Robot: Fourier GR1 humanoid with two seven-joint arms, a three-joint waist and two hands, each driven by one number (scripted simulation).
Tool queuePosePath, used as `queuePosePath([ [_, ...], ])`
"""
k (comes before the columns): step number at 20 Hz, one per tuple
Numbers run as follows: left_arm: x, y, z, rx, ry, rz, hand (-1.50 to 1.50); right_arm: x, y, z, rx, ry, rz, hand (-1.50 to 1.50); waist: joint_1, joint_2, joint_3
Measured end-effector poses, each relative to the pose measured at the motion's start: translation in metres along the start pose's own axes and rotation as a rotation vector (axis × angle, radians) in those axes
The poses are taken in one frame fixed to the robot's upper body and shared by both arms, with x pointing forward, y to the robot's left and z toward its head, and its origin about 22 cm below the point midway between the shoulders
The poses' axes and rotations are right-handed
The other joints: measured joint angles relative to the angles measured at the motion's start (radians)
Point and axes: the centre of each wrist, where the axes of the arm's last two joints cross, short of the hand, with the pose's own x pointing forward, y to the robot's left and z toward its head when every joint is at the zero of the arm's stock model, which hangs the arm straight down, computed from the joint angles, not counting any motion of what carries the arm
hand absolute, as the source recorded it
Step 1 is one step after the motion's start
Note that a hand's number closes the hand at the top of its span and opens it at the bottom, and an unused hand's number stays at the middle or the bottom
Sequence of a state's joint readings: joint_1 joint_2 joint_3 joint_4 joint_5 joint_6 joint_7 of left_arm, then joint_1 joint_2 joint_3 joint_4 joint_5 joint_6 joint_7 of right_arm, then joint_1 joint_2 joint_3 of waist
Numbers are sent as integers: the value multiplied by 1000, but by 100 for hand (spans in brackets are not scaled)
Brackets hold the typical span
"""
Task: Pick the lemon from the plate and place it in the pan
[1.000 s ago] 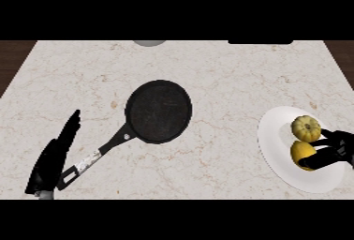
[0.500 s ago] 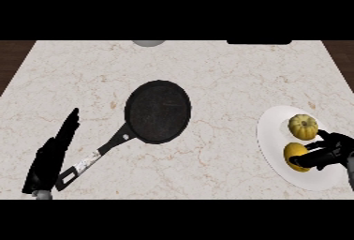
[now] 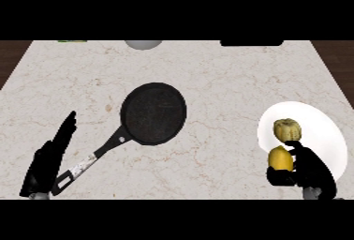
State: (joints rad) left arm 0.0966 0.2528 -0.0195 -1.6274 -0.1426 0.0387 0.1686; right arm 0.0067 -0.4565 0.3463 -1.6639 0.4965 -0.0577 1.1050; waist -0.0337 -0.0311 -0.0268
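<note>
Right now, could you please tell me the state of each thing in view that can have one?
Lemon: on the plate, right hand's fingers curled round it.
Other yellowish fruit: on the plate, untouched.
Plate: holds both fruits.
Pan: empty, flat on the counter, handle toward the left hand.
Right hand: shut on the lemon.
Left hand: open, fingers straight, resting beside the pan's handle.

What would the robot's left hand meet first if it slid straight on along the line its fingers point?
Probably nothing: the left hand points up and slightly right, passing left of the pan, toward bare counter. Height above the counter is unclear.
</note>
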Motion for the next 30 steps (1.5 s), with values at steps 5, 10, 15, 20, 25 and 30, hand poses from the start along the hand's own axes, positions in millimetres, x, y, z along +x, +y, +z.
queuePosePath([
  [5,-2,2,2,11,9,-3,0,20,0,41,-297,-186,78,150,-3,0,11],
  [10,-4,0,2,2,2,-5,0,49,-2,88,-575,-385,81,150,10,7,16],
  [15,0,-2,-2,-14,-17,-4,0,92,13,132,-715,-498,19,150,34,19,20],
  [20,4,-7,-6,-32,-39,-7,0,142,18,150,-725,-557,-18,150,57,30,23],
  [25,11,-12,-11,-47,-56,-6,0,178,18,132,-678,-540,-29,150,76,39,26],
  [30,11,-14,-13,-62,-70,-8,0,208,16,105,-606,-514,-56,150,96,46,27],
])
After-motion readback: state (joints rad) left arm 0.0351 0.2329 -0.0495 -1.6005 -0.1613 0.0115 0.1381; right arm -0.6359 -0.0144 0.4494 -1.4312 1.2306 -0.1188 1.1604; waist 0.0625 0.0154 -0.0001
